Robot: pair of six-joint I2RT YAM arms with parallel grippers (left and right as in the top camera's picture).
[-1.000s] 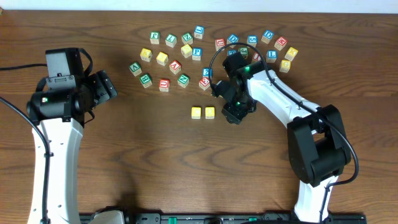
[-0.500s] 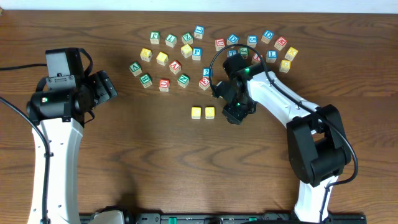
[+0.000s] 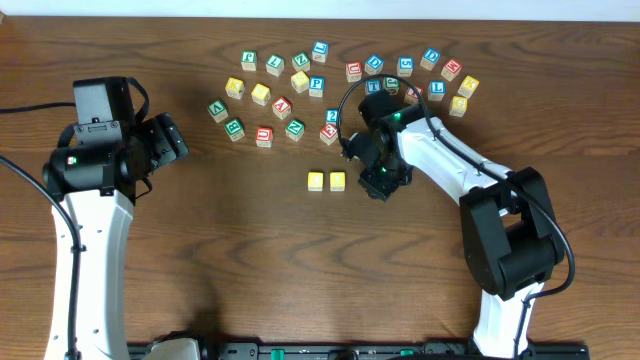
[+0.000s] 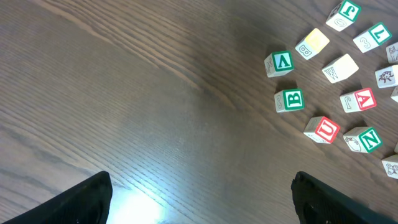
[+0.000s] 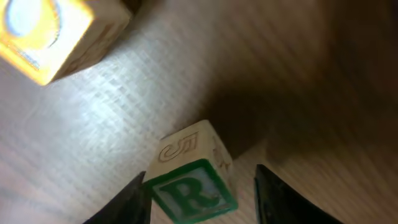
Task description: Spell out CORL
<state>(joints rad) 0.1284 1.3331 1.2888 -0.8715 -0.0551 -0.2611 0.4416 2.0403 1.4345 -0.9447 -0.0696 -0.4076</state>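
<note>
Two yellow blocks [image 3: 316, 181] [image 3: 338, 181] stand side by side in a row at the table's middle. My right gripper [image 3: 375, 182] is low just right of them. In the right wrist view its fingers [image 5: 199, 190] are open around a green R block [image 5: 193, 180] that rests on the table; the left finger touches it and the right finger stands apart. One yellow block [image 5: 56, 31] shows at the upper left of that view. The R block is hidden under the gripper in the overhead view. My left gripper [image 3: 170, 140] [image 4: 199, 199] is open and empty over bare wood.
Several loose letter blocks lie scattered along the far side of the table [image 3: 290, 85], including a blue L block [image 3: 436, 89]. The left wrist view shows green V [image 4: 280, 63], green B [image 4: 290, 100] and red U [image 4: 323, 129] blocks at its right.
The right arm has shifted very slightly; its gripper stays beside the two yellow blocks. The left arm has not moved.
</note>
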